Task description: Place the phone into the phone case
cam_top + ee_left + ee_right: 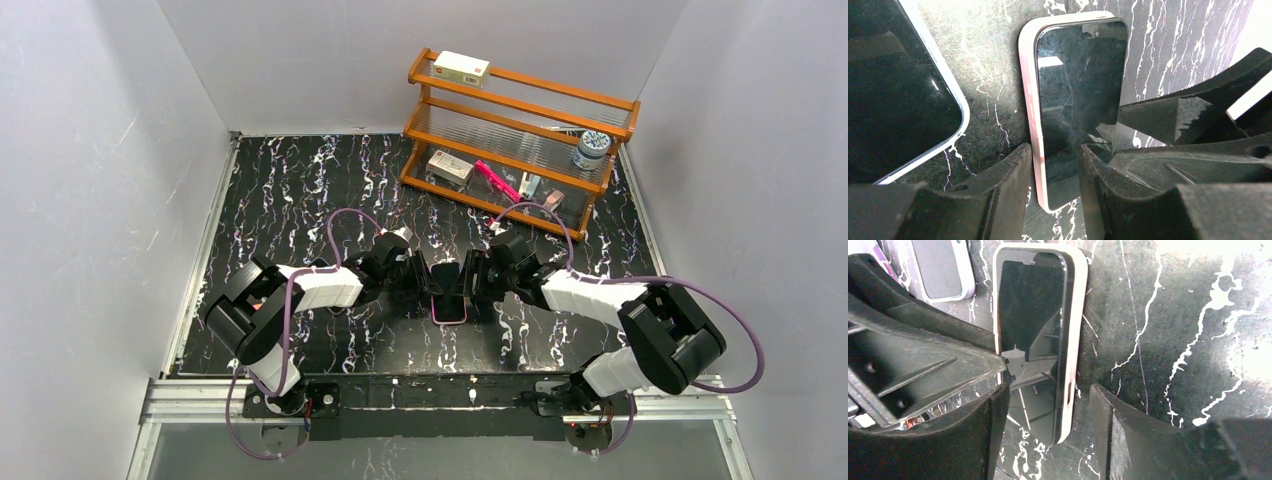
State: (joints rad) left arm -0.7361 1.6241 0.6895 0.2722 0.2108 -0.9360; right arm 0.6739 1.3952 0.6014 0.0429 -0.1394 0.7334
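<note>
The phone point(450, 303), black screen up, lies only partly inside the pink case point(436, 312) on the black marbled table between both grippers. In the left wrist view the phone's right edge stands out over the case point(1027, 90). My left gripper point(1050, 167) is open astride its near end, with one finger beside the pink edge and the other over the screen. In the right wrist view the phone's right edge stands up out of the case point(1075, 330). My right gripper point(1048, 410) is open, with one finger over the screen and the other clear of the case's edge. Both grippers point(415, 280) point(483, 280) face each other.
A second dark device with a pale rim point(893, 90) lies just beside the phone and shows in the right wrist view point(940, 267). A wooden rack point(520, 135) with boxes, a pink item and a jar stands at the back right. White walls enclose the table.
</note>
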